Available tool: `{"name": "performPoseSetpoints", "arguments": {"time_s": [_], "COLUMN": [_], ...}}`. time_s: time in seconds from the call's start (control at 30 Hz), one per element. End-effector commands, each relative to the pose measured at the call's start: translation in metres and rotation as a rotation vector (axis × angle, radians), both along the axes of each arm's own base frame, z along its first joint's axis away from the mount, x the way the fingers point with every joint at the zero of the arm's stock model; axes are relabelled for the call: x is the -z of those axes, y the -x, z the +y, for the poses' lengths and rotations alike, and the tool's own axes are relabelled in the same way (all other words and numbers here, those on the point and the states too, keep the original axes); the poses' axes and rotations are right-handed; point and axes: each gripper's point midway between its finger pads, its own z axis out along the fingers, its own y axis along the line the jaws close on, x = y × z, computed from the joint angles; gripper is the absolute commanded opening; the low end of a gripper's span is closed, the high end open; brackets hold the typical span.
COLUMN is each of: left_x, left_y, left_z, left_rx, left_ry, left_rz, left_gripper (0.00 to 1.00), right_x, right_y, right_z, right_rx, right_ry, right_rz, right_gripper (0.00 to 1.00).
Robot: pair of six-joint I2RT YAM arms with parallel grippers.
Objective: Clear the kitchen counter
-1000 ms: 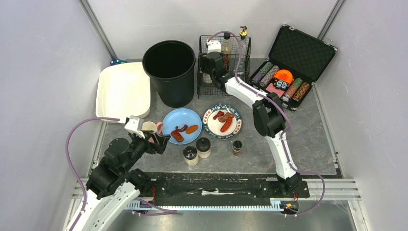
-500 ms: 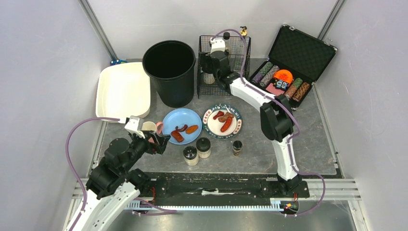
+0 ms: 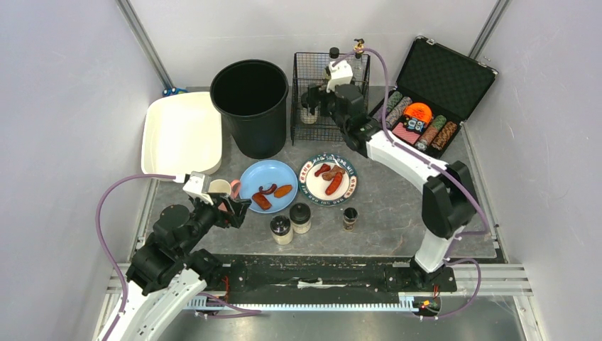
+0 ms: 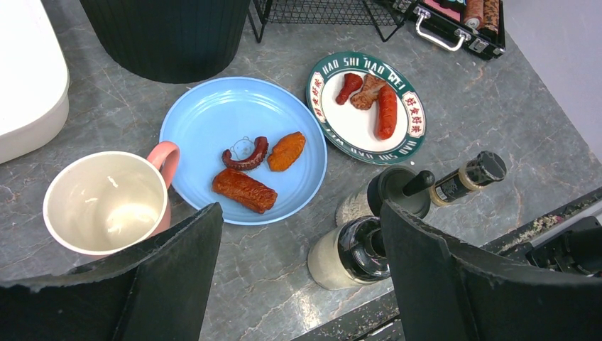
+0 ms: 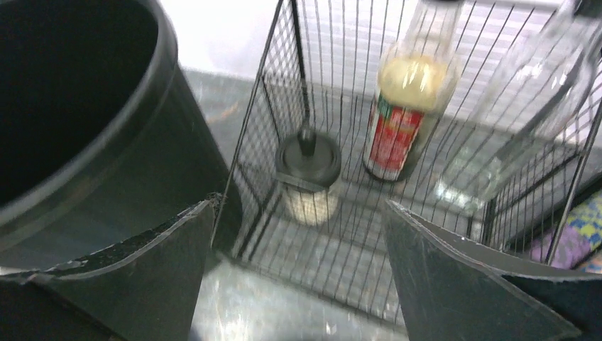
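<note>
The left arm (image 3: 152,309) and right arm (image 3: 401,158), white shells with black joints, trail looping purple cables (image 3: 152,175); broad black fingers (image 4: 440,284) show chipped edges.

on kitchen counter (image 3: 397,206), tray (image 3: 181,135) left of bucket (image 3: 260,139), wire basket (image 3: 297,92) right

We list one kitchen counter (image 3: 397,213), dark grey and mottled, scuffed with pale marks. Standing on it along the far side, left to right, we count a white tray (image 3: 181,135), a black bucket (image 3: 259,138), a wire basket (image 3: 296,85) and an open black case (image 3: 444,67). At mid-counter we note a blue plate (image 3: 259,174) and, just to its right, a green-rimmed white plate (image 3: 353,183). Left of the blue plate stands a cream cup (image 3: 220,187) with a pink handle. Nearer the front we record two black-lidded shakers (image 3: 282,229) side by side, and a small dark-capped jar (image 3: 350,217) apart to their right.
</note>
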Motion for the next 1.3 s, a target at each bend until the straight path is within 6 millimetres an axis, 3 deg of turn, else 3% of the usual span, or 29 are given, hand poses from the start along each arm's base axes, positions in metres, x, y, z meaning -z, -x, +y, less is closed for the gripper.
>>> {"name": "performPoseSetpoints", "arguments": {"time_s": [0.0,0.4,0.77,0.97,1.27], "left_x": [-0.004,-0.006,-0.008,-0.009,-0.008], "left_y": [-0.004,-0.002,0.001,0.001,0.001], "left_z": [0.002,-0.001,-0.002,-0.001,-0.002], "left_rx": [-0.002,0.016,0.027,0.029,0.035], "left_ry": [-0.026,-0.02,-0.012,-0.01,-0.011], "left_rz": [-0.038,-0.043,-0.05,-0.055,-0.053], "left_gripper": [0.88,0.88,0.88,0.88,0.88], "right_x": [-0.008,0.03,0.074,0.091,0.101], "right_y": [0.039,0.145,0.238,0.268,0.3], "right_z": [0.007,-0.001,0.03,0.034,0.029], "right_rx": [-0.147,-0.364,-0.644,-0.746,-0.837], "right_ry": [-0.023,0.079,0.225,0.26,0.291], "right_rz": [-0.04,0.018,0.082,0.108,0.098], "right_gripper": [0.9,0.93,0.97,0.98,0.98]}}
